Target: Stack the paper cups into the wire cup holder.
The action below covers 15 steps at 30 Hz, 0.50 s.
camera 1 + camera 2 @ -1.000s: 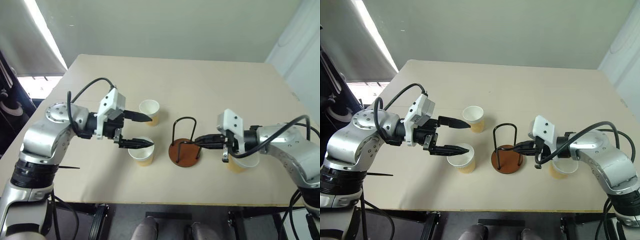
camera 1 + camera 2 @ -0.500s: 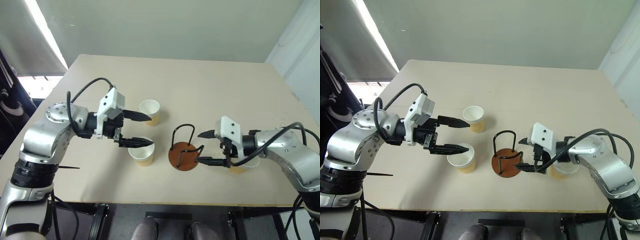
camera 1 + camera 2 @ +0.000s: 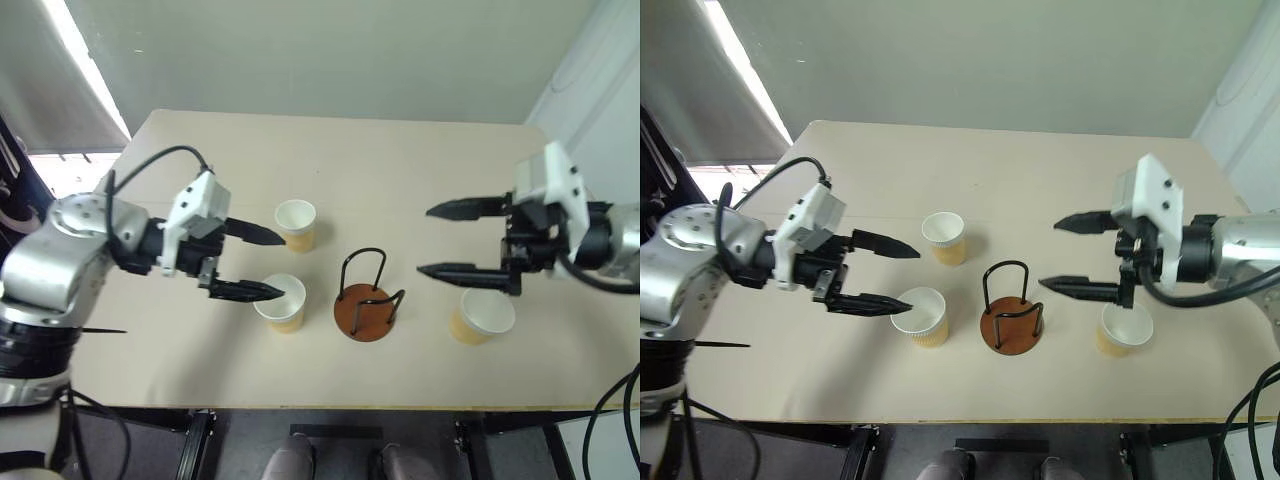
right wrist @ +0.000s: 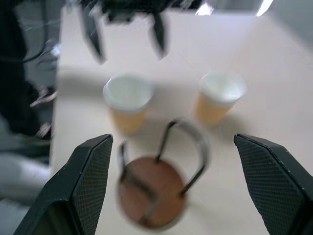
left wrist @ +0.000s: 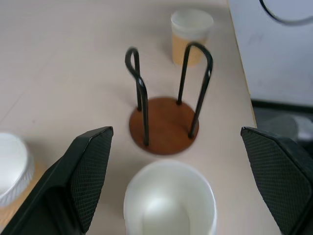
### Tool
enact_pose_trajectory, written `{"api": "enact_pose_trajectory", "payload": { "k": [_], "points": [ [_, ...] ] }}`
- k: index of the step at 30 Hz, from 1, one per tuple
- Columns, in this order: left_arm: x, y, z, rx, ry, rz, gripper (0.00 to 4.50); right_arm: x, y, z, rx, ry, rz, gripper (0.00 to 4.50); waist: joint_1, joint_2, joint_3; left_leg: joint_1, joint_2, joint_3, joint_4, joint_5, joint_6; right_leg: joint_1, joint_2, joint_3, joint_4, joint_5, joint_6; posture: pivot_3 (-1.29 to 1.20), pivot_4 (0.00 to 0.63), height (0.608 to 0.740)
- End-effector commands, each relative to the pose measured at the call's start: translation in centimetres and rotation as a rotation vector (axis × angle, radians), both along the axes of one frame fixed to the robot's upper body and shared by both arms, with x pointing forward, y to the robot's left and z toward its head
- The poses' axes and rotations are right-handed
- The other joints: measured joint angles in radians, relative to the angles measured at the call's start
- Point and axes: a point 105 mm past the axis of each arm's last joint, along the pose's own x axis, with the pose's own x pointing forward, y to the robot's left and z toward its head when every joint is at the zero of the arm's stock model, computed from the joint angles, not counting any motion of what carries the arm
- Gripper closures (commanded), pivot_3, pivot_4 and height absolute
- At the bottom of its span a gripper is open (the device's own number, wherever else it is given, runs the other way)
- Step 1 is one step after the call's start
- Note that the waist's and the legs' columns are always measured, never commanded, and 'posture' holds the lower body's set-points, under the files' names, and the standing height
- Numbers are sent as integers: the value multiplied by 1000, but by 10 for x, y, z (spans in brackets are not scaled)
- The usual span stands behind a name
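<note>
Beige worktop (image 3: 400,170), then round reddish-brown disc holder with black wire loops (image 3: 363,309) mid-front, empty. Nearest tan paper cup (image 3: 281,303) upright just left of it, right at left pincer (image 3: 264,262), spread, closer arm. Right pincer (image 3: 445,240) also spread, empty.

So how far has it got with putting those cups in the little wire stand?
Nothing is stacked yet: the wire cup holder stands empty. All three paper cups sit upright on the table. Neither the left gripper nor the right gripper holds anything; both have jaws open. Every cup is left to do.
</note>
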Motion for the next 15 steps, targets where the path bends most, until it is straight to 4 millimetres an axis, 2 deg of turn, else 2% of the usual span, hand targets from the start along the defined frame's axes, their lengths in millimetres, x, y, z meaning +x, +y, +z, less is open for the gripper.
{"api": "enact_pose_trajectory", "payload": {
  "k": [1, 9, 15],
  "points": [
    [-13, 3, 11, 61, -69, -48, 0, -4, 1, 12, 30, -35, -2, 469, -1, 0, 0, 0, 0, 0, 0, 0, 0, 0, 0, 0, 0, 0, 0, 0, 150, 740],
    [-38, 2, 0, 177, -7, -185, 0, -6, 10, 4, 47, -17, 19, 469, -2, 0, 0, -1, 0, 0, 0, 0, 0, -1, 0, 1, 0, 0, 0, 0, 150, 740],
    [-27, 15, -21, 353, -55, -210, 0, -7, 18, -3, 60, -16, 27, 469, -3, 0, 0, -1, 0, 0, 0, -1, 1, -2, 0, 1, 1, 0, 0, 0, 150, 740]
  ]
}}
